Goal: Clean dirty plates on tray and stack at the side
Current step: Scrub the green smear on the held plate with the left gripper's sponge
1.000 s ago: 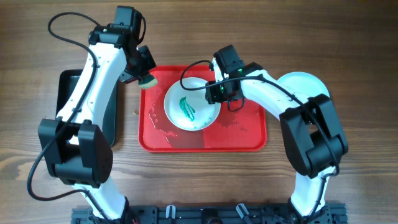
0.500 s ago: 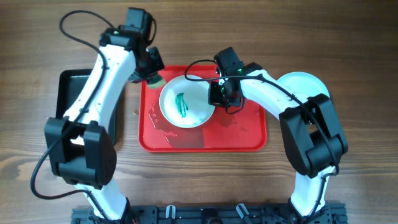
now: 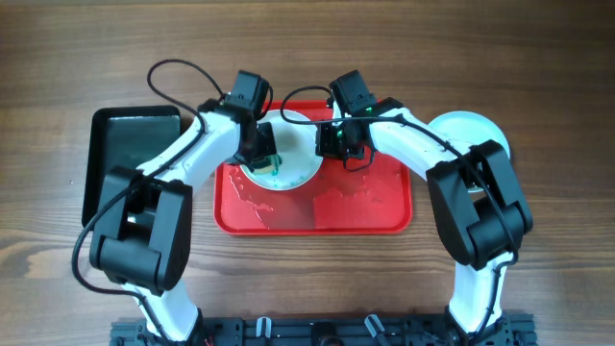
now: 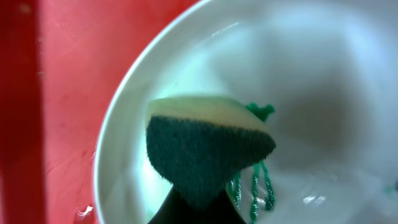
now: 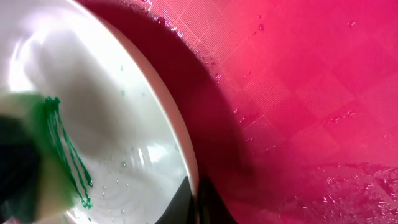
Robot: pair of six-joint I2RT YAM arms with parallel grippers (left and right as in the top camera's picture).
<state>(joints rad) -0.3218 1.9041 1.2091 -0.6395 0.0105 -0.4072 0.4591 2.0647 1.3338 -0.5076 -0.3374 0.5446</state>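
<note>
A white plate with a teal-green smear sits tilted over the red tray. My right gripper is shut on the plate's right rim, lifting that side. My left gripper is shut on a sponge, green scrub side and yellow top, pressed onto the plate's near left part beside the smear. More plates, pale, lie at the right under my right arm, off the tray.
A black glossy tray lies left of the red tray. Water drops and wet patches lie on the red tray floor. Bare wooden table surrounds both trays.
My left gripper has moved right and down with the sponge, from the tray's far left corner onto the plate's near left part. The plate has shifted slightly left and up in my right gripper.
</note>
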